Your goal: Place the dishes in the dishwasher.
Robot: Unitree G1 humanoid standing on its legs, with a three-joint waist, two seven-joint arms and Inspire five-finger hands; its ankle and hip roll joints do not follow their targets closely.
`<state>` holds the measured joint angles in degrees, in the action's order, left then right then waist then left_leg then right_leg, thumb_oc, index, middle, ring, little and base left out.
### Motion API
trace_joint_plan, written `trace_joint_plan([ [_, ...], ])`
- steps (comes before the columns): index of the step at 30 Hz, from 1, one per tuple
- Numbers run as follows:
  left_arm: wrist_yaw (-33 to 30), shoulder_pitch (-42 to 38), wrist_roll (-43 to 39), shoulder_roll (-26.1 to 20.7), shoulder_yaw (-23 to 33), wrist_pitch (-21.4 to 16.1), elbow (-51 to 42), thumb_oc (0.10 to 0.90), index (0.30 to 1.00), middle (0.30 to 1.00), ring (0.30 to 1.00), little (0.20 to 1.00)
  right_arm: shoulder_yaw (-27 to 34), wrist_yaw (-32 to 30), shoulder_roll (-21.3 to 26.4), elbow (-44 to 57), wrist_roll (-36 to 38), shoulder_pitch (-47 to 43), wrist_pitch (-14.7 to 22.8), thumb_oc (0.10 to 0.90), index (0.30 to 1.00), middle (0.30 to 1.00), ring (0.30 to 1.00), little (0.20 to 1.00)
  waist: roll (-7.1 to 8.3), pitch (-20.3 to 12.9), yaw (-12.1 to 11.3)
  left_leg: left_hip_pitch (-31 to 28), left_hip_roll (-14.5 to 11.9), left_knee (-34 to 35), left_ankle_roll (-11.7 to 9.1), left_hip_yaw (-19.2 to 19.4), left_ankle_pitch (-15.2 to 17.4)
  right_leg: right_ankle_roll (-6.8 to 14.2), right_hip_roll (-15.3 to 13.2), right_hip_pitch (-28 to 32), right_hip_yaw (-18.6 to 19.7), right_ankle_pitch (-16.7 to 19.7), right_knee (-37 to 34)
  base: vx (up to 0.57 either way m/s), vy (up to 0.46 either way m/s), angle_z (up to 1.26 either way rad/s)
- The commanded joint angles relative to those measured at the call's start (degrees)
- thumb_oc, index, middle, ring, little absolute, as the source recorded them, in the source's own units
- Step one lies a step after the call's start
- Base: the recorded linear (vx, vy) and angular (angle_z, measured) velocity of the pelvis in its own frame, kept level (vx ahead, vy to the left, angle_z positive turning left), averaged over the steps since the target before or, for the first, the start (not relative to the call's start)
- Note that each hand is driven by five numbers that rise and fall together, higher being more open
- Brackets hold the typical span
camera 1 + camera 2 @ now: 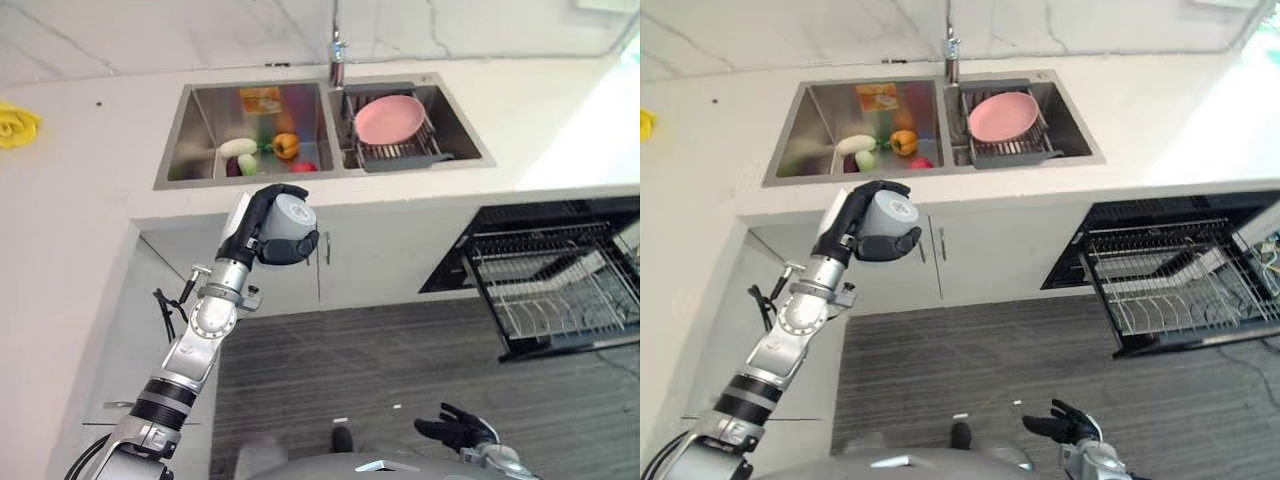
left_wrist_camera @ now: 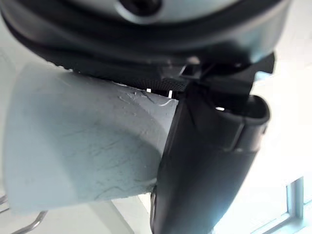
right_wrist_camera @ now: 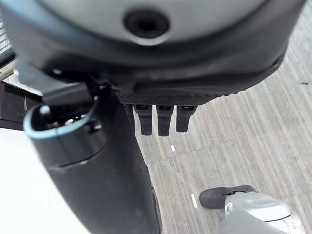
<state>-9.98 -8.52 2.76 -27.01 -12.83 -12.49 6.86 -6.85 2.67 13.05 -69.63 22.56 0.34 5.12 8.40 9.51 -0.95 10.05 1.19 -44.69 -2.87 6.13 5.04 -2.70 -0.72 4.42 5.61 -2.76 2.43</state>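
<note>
- The left hand is raised in front of the counter's front edge, below the sink's left basin, with its fingers and thumb curled round a pale grey cup.
- In the left wrist view the cup lies on its side against the palm, its far end just inside the frame.
- A pink plate leans in a grey rack in the sink's right basin; its lower rim shows in front of the rack's wires.
- The left basin holds a few vegetables, too small to name surely.
- The dishwasher stands open under the counter's right end, its wire rack pulled out and cut off at the frame edge.
- The right hand hangs low over the floor, fingers loosely spread and holding nothing.
- A yellow cloth lies at the counter's left edge, partly out of frame.
</note>
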Motion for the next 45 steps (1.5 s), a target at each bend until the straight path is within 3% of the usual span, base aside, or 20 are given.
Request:
trace_joint_plan([
  [1, -1.6, -7.3, 0.5, 1.0, -0.3, -5.4, -5.3, 0.400, 0.300, 0.300, 0.300, 0.300, -0.1, 0.6, 4.7, 1.4, -0.5, 4.0, 1.7, 0.800, 0.900, 0.900, 0.900, 0.900, -6.41, -2.3, 1.1, -11.2, 0.6, 26.5, -0.3, 1.8, 3.1, 7.4, 0.1, -4.9, -0.9, -3.9, 7.8, 0.09, -0.038, -0.09],
  [5, -2.6, -9.7, 2.5, 0.6, -1.2, -5.5, -5.2, 0.400, 0.300, 0.300, 0.300, 0.300, 0.5, 0.2, 4.2, 0.7, -0.4, 4.7, 2.4, 0.800, 0.900, 0.900, 0.900, 0.900, -7.37, -2.3, 1.9, -11.8, 1.9, 31.6, -0.1, 1.4, 1.6, 7.8, 0.7, -5.4, -0.5, -3.3, 7.4, 0.02, 0.036, 0.39],
  [9, -3.1, -11.6, 5.0, -0.5, -1.9, -5.6, -6.1, 0.400, 0.300, 0.300, 0.300, 0.300, 0.1, 0.7, 2.9, 0.1, -0.3, 6.2, 2.4, 0.800, 0.900, 0.900, 0.900, 0.900, -7.54, -3.6, 2.4, -15.4, 2.3, 39.6, 1.7, 1.1, 3.2, 8.7, 1.0, -4.9, -0.5, -2.6, 5.8, 0.02, 0.030, 0.00],
  [16, -3.6, -15.7, 4.5, -1.5, -3.8, -5.8, -8.0, 0.400, 0.300, 0.300, 0.300, 0.300, -1.9, 0.4, 1.9, 0.1, -2.3, 4.4, 2.3, 0.800, 0.900, 0.900, 0.900, 0.900, -6.65, -2.1, 2.5, -16.3, 0.8, 43.8, 2.3, 5.9, 1.7, 11.7, 2.7, -10.2, -0.6, -0.5, 10.1, -0.04, -0.003, -0.54],
  [19, -3.9, -17.9, 3.6, -2.7, -4.6, -5.6, -7.9, 0.400, 0.300, 0.300, 0.300, 0.300, -2.6, -0.3, 1.8, 0.3, -3.2, 3.8, 2.3, 0.800, 0.900, 0.900, 0.900, 0.900, -6.98, -1.3, 1.5, -14.9, -1.8, 41.7, 2.2, 9.0, 2.5, 11.9, -2.6, -10.4, -11.4, -4.5, 13.6, -0.13, -0.098, -1.14],
  [20, -3.9, -18.3, 3.5, -2.9, -4.7, -5.6, -7.8, 0.400, 0.300, 0.300, 0.300, 0.300, -2.6, -0.5, 1.7, 0.1, -3.6, 3.9, 2.2, 0.800, 0.900, 0.900, 0.900, 0.900, -6.97, -1.4, 1.4, -14.1, -2.7, 41.3, 2.2, 9.9, 2.1, 11.6, -4.7, -9.8, -12.9, -4.5, 13.9, -0.15, -0.164, -0.55],
  [22, -3.6, -18.7, 3.0, -2.9, -4.7, -5.9, -7.7, 0.400, 0.300, 0.300, 0.300, 0.300, -1.5, -0.6, 1.8, -0.5, -3.5, 4.3, 2.0, 0.800, 0.900, 0.900, 0.900, 0.900, -6.94, -1.8, 1.6, -13.6, -3.9, 40.4, 2.1, 10.2, 2.8, 11.8, -8.7, -8.1, -10.6, -3.5, 14.0, -0.16, -0.257, -0.42],
  [23, -3.6, -18.5, 2.6, -3.1, -4.5, -6.1, -7.8, 0.400, 0.300, 0.300, 0.300, 0.300, -0.3, -0.5, 1.8, -0.6, -3.0, 4.9, 1.6, 0.800, 0.900, 0.900, 0.900, 0.900, -6.57, -2.8, 1.7, -13.1, -4.9, 39.1, 1.6, 10.0, 3.7, 12.6, -12.6, -6.0, -7.3, 0.6, 11.7, -0.11, -0.252, -0.49],
  [24, -3.6, -18.5, 2.6, -3.1, -4.4, -6.1, -7.8, 0.400, 0.300, 0.300, 0.300, 0.300, -0.3, -0.5, 1.8, -0.6, -3.0, 4.9, 1.6, 0.800, 0.900, 0.900, 0.900, 0.900, -6.58, -2.9, 1.6, -12.9, -4.9, 39.1, 1.7, 10.1, 3.6, 12.6, -12.5, -6.0, -7.2, 1.0, 11.4, -0.10, -0.313, -0.35],
  [26, -4.0, -18.6, 2.4, -3.7, -4.2, -6.0, -7.4, 0.400, 0.300, 0.300, 0.300, 0.300, 0.3, -0.5, 1.8, -1.0, -3.1, 4.9, 1.1, 0.800, 0.900, 0.900, 0.900, 0.900, -6.13, -3.8, 1.2, -12.2, -6.6, 37.1, 0.7, 10.0, 4.4, 13.8, -17.3, -5.7, -5.2, 7.0, 6.7, -0.07, -0.291, -0.17],
  [27, -4.0, -18.6, 2.4, -3.7, -4.2, -6.0, -7.4, 0.400, 0.300, 0.300, 0.300, 0.300, 0.3, -0.5, 1.8, -1.0, -3.1, 4.9, 1.1, 0.800, 0.900, 0.900, 0.900, 0.900, -6.16, -3.8, 1.2, -12.2, -6.7, 37.0, 0.7, 10.0, 4.5, 13.8, -17.3, -5.7, -5.2, 7.1, 6.6, -0.06, -0.409, -0.28],
  [28, -4.5, -18.6, 2.4, -4.2, -3.9, -6.0, -7.3, 0.400, 0.300, 0.300, 0.300, 0.300, 0.1, -0.6, 1.5, -1.8, -4.2, 5.1, 0.6, 0.800, 0.900, 0.900, 0.900, 0.900, -6.16, -4.0, 1.0, -12.7, -8.3, 35.7, 0.1, 9.9, 5.0, 14.5, -19.5, -6.9, -5.5, 9.1, 4.1, -0.03, -0.255, -0.36],
  [30, -4.9, -18.5, 2.6, -4.2, -3.7, -6.0, -7.1, 0.400, 0.300, 0.300, 0.300, 0.300, -0.7, -0.7, 1.4, -2.4, -5.7, 5.0, 0.3, 0.800, 0.900, 0.900, 0.900, 0.900, -5.96, -3.9, 1.1, -13.4, -9.2, 35.1, -0.5, 10.0, 5.4, 15.0, -19.6, -8.0, -4.9, 10.6, 4.0, -0.07, -0.424, -0.32],
  [33, -5.9, -18.4, 3.0, -4.3, -3.7, -6.0, -6.4, 0.400, 0.300, 0.300, 0.300, 0.300, -5.0, -1.0, 1.1, 0.4, -10.7, 5.0, 0.2, 0.800, 0.900, 0.900, 0.900, 0.900, -4.22, -3.6, 0.5, -13.5, -11.0, 33.3, -1.8, 10.5, 4.9, 16.5, -18.8, -6.1, -4.4, 9.9, 3.3, -0.15, -0.506, -0.14],
  [34, -6.4, -17.6, 3.9, -4.4, -3.1, -5.9, -5.5, 0.400, 0.300, 0.300, 0.300, 0.300, -8.8, -0.3, 1.6, 11.0, -14.4, 6.0, 1.4, 0.800, 0.900, 0.900, 0.900, 0.900, -3.19, -3.6, 0.0, -13.6, -13.8, 34.3, -3.9, 11.2, 2.4, 17.1, -16.7, -4.7, -5.0, 5.1, 3.7, -0.19, -0.470, -0.11],
  [37, -9.2, -15.9, 5.1, -3.7, -0.8, -5.6, -5.1, 0.400, 0.300, 0.300, 0.300, 0.300, -9.4, 1.0, 6.8, 32.8, -17.3, 11.5, 3.1, 0.800, 0.900, 0.900, 0.900, 0.900, -3.69, -3.8, 1.1, -14.4, -17.0, 37.6, -5.7, 9.5, -2.0, 14.9, -12.7, -4.9, -4.5, -2.2, 5.9, -0.17, -0.427, -0.20],
  [40, -11.2, -14.4, 4.5, -2.7, 0.7, -6.1, -5.4, 0.400, 0.300, 0.300, 0.300, 0.300, -4.6, -0.6, 11.3, 46.1, -17.4, 13.2, 4.8, 0.800, 0.900, 0.900, 0.900, 0.900, -3.89, -3.2, 1.9, -12.7, -14.1, 34.6, -4.8, -0.4, -2.5, 12.9, -9.7, -6.0, -1.4, -2.9, 8.5, -0.14, -0.261, -0.16],
  [42, -10.8, -13.4, 4.3, -2.6, 1.2, -6.5, -6.4, 0.400, 0.300, 0.300, 0.300, 0.300, -0.3, -1.5, 12.9, 52.8, -17.4, 14.1, 5.9, 0.800, 0.900, 0.900, 0.900, 0.900, -4.63, -3.8, 4.9, -13.3, -13.9, 35.2, -3.6, 2.7, -0.6, 12.7, -9.6, -5.6, -1.3, -3.7, 8.6, -0.06, -0.069, -0.46],
  [43, -10.7, -13.1, 4.9, -2.7, 1.5, -6.4, -6.6, 0.400, 0.300, 0.300, 0.300, 0.300, 1.7, -1.8, 13.4, 56.6, -17.2, 15.1, 6.4, 0.800, 0.900, 0.900, 0.900, 0.900, -5.26, -4.1, 5.4, -13.6, -14.3, 35.5, -4.0, 4.6, -2.6, 12.7, -9.2, -6.1, -0.7, -3.4, 8.7, -0.01, 0.015, -0.36],
  [45, -10.5, -12.5, 5.1, -2.9, 1.8, -6.5, -6.7, 0.400, 0.300, 0.300, 0.300, 0.300, 3.6, -2.1, 14.0, 59.2, -15.6, 14.9, 7.3, 0.800, 0.900, 0.900, 0.900, 0.900, -6.15, -4.5, 6.3, -14.5, -13.7, 36.1, -3.8, 5.5, -1.0, 12.8, -8.7, -6.3, 0.7, -3.7, 8.3, -0.01, 0.012, -0.10],
])
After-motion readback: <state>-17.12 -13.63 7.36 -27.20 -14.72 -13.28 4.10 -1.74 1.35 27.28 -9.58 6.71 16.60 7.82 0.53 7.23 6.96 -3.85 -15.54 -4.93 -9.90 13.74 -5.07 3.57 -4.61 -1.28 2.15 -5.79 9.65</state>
